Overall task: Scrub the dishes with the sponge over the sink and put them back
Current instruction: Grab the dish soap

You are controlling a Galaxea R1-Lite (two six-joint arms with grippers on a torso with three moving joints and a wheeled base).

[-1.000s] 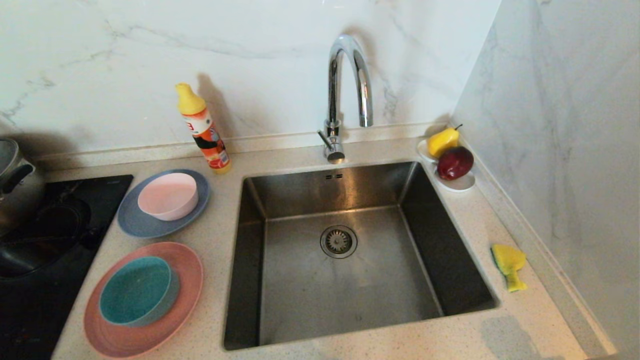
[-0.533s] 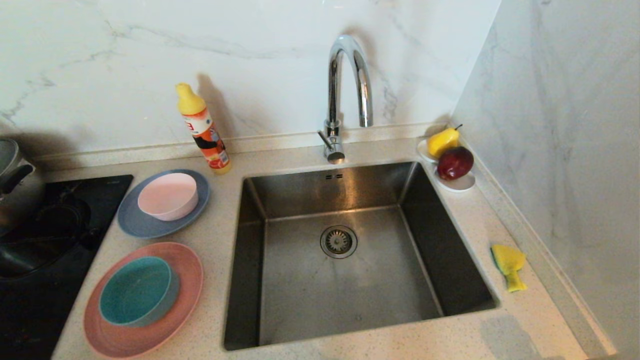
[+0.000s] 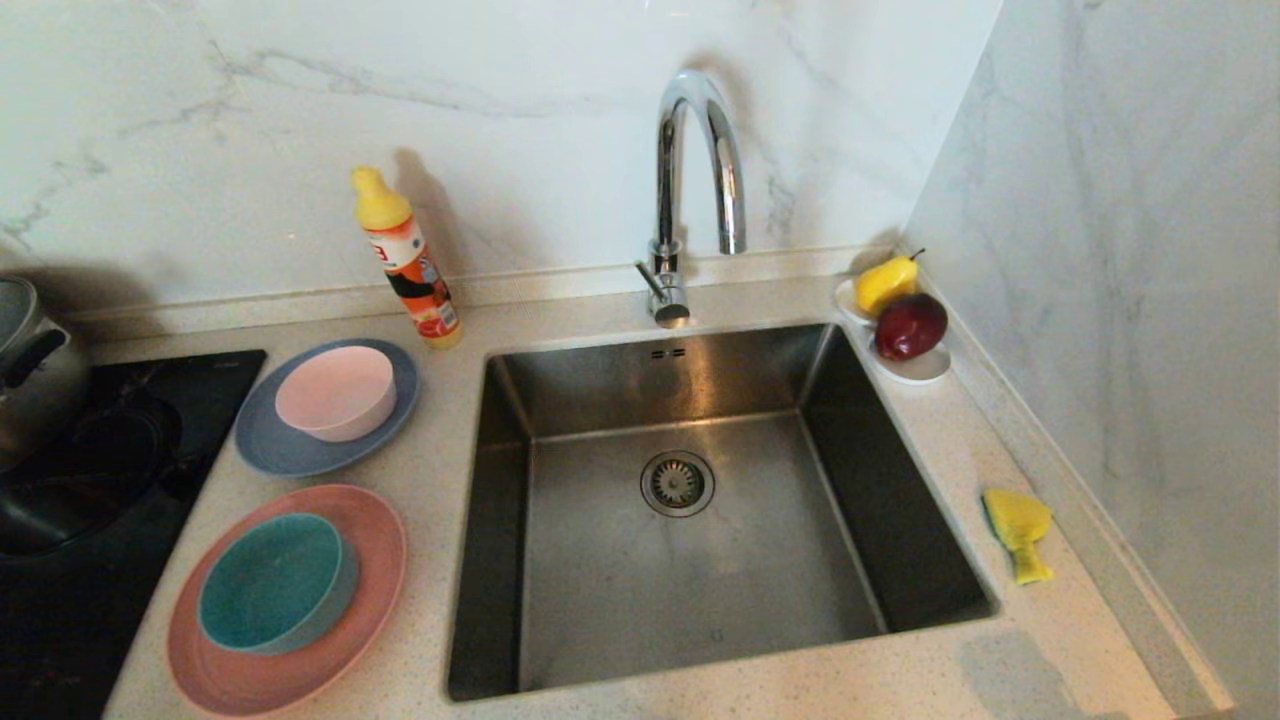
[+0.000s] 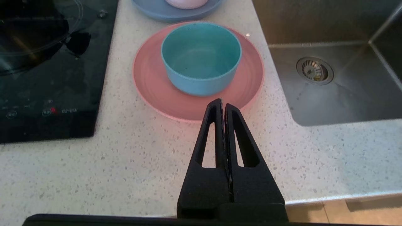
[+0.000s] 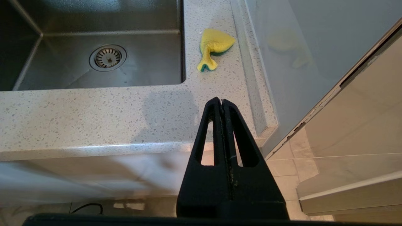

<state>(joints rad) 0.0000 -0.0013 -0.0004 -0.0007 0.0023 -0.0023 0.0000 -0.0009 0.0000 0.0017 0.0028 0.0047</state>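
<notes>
The steel sink [image 3: 880, 500] fills the middle of the counter. Left of it a pale pink bowl [image 3: 336, 392] sits on a blue-grey plate [image 3: 262, 448], and nearer me a teal bowl [image 3: 272, 580] sits on a salmon-pink plate [image 3: 370, 560]. The yellow sponge [image 3: 1018, 530] lies crumpled on the counter right of the sink. Neither arm shows in the head view. My left gripper [image 4: 222, 102] hangs shut and empty short of the salmon-pink plate [image 4: 150, 78] and teal bowl [image 4: 201, 58]. My right gripper [image 5: 222, 101] is shut and empty near the counter's front edge, short of the sponge [image 5: 215, 47].
A chrome tap [image 3: 690, 190] stands behind the sink, a detergent bottle [image 3: 408, 258] to its left. A white dish with a pear [image 3: 885, 282] and red apple [image 3: 910, 325] sits at the back right. A black hob [image 3: 90, 500] with pots lies far left. A marble wall [image 3: 1150, 300] bounds the right.
</notes>
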